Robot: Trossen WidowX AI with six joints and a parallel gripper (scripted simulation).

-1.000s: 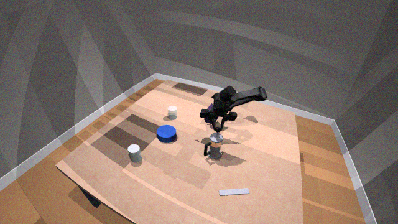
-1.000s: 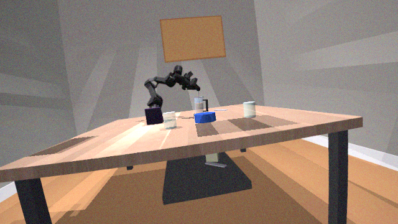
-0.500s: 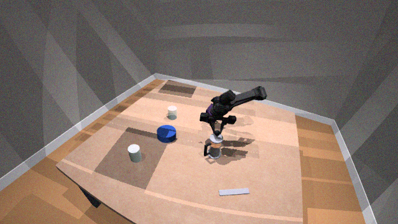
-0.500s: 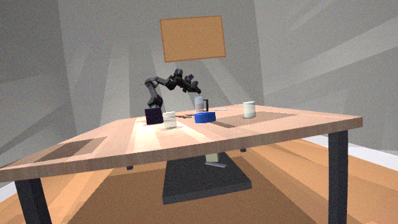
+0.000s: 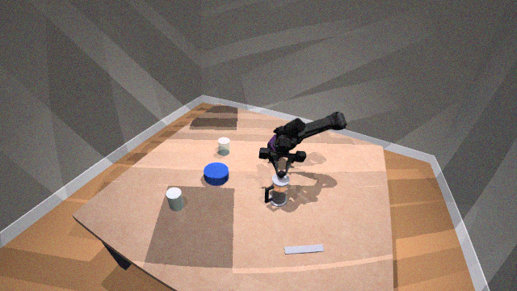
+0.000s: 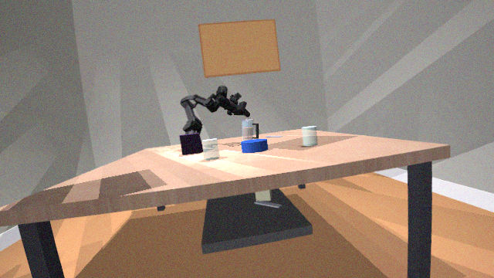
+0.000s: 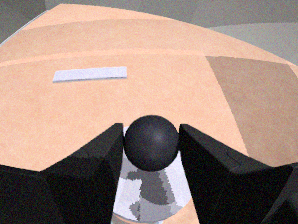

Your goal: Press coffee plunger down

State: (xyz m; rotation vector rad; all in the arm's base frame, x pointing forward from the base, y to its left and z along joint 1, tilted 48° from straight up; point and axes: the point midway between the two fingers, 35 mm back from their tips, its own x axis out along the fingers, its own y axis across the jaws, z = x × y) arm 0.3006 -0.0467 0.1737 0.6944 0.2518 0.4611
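The coffee press (image 5: 279, 195) (image 6: 247, 130) stands upright on the table, a clear cylinder with a black handle; its pale lid (image 7: 131, 202) shows in the wrist view. The round black plunger knob (image 7: 151, 143) (image 5: 281, 174) sits just above the lid, with only a very short gap visible. My gripper (image 7: 151, 131) (image 5: 281, 173) (image 6: 248, 115) is shut on the plunger knob, one finger on each side of it. The rod below the knob is mostly hidden in the wrist view.
A blue round block (image 5: 216, 174) (image 6: 254, 146) lies on the handle's side of the press. Two pale cylinders (image 5: 175, 199) (image 5: 224, 146) stand farther out on that side. A flat light bar (image 5: 304, 249) (image 7: 90, 74) lies beyond the press, toward the table's edge.
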